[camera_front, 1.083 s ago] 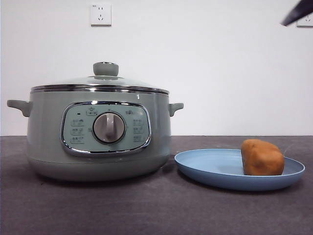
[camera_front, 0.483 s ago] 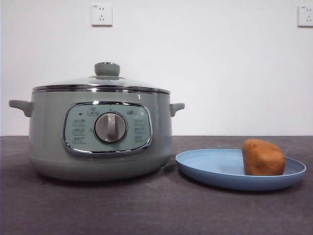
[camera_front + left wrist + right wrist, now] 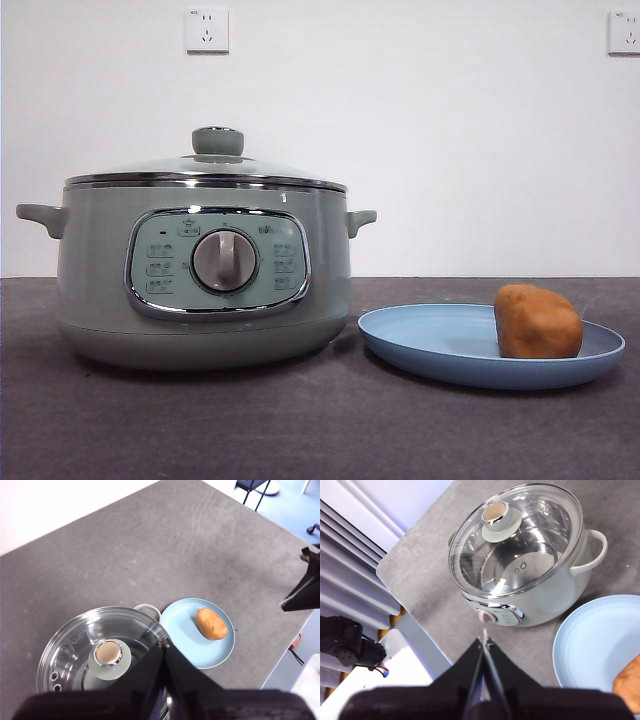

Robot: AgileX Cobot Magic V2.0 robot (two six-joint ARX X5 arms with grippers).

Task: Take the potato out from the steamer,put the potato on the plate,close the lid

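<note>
The sage-green steamer (image 3: 90, 270) stands on the left of the table with the glass lid (image 3: 150, 168) seated on its chrome rim, green knob (image 3: 217, 141) on top. To its right, the light-blue plate (image 3: 430, 340) holds the orange-brown potato (image 3: 537, 321) on its right half. Neither arm shows in the front view. My left gripper (image 3: 165, 646) hangs high above the steamer's edge, shut and holding nothing, with the lid knob (image 3: 109, 655) and potato (image 3: 211, 623) far below. My right gripper (image 3: 484, 637) is also shut and empty, high over the table's front edge near the steamer (image 3: 555, 595).
A white wall with two sockets (image 3: 206, 29) closes off the back. The other arm's black tip (image 3: 304, 587) hangs over the table in the left wrist view. Off the table lie cables (image 3: 295, 645) and dark equipment (image 3: 345, 640).
The black arm tip at the front view's top right corner has left the picture. Steamer, lid, plate and potato have not moved.
</note>
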